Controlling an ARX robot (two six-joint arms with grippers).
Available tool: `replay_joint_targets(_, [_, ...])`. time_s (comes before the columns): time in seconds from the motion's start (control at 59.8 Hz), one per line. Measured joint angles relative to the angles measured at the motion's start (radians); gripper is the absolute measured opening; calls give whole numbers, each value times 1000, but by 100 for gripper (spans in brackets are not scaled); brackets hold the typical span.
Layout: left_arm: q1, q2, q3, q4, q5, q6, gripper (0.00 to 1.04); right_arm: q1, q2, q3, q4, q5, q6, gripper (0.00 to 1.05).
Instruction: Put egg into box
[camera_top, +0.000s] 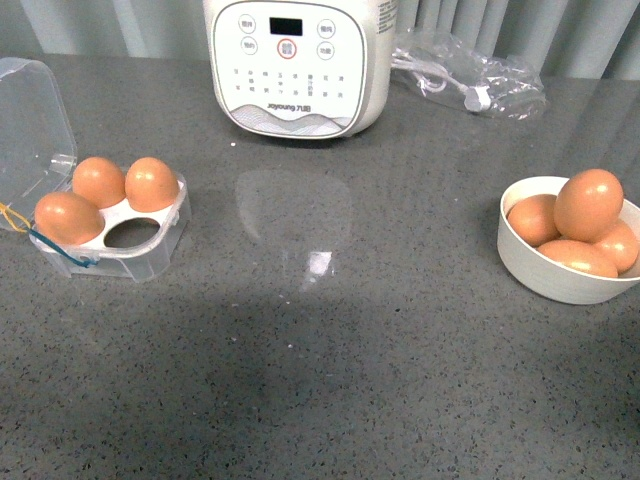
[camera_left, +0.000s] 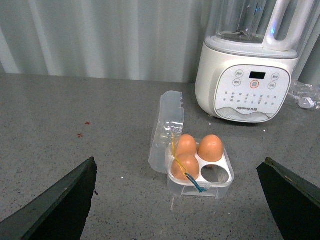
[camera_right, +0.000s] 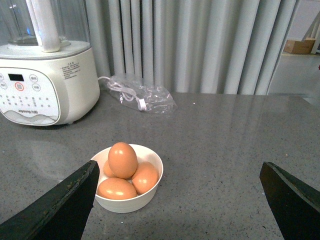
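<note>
The box (camera_top: 150, 255) stands at the left of the grey counter with its clear lid (camera_top: 35, 110) swung open. Three orange-brown eggs fill three cells; the near-right cell (camera_top: 135, 233) is empty. Several more eggs lie in a white bowl (camera_top: 545, 275) at the right, one egg (camera_top: 588, 203) resting on top. Part of my right gripper shows at the lower right edge of the front view. My left gripper (camera_left: 179, 161) is open, held back from the box (camera_left: 200, 190) with nothing between its fingers (camera_left: 60, 210). My right gripper (camera_right: 178, 163) is open, and the bowl (camera_right: 127, 202) with the top egg (camera_right: 123, 160) lies near one finger (camera_right: 60, 210).
A white blender base (camera_top: 295, 65) stands at the back centre of the counter. A clear plastic bag with a white cable (camera_top: 470, 80) lies behind the bowl. Grey curtains hang behind the counter.
</note>
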Motion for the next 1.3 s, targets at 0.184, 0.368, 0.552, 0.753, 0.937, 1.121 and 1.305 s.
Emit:
replay_joint_targets(0.184, [0, 0, 0, 0, 0, 0, 98, 0, 0, 0, 0, 0, 0, 97])
replay_joint_targets(0.368, [0, 0, 0, 0, 0, 0, 98, 52, 22, 0, 100, 162, -170, 97])
replay_joint_targets(0.552, [0, 0, 0, 0, 0, 0, 98, 149, 326, 43, 238, 182, -365, 97])
replay_joint_targets(0.753, [0, 0, 0, 0, 0, 0, 98, 145, 748, 262, 217, 64, -270, 97])
replay_joint_targets(0.937, [0, 0, 0, 0, 0, 0, 98, 90, 1072, 523, 42, 22, -185, 97])
replay_joint_targets(1.121, [0, 0, 0, 0, 0, 0, 98, 77, 1301, 702, -84, -57, -141, 97])
replay_joint_targets(1.305, [0, 0, 0, 0, 0, 0, 98, 97, 1434, 783, -117, -68, -127, 97])
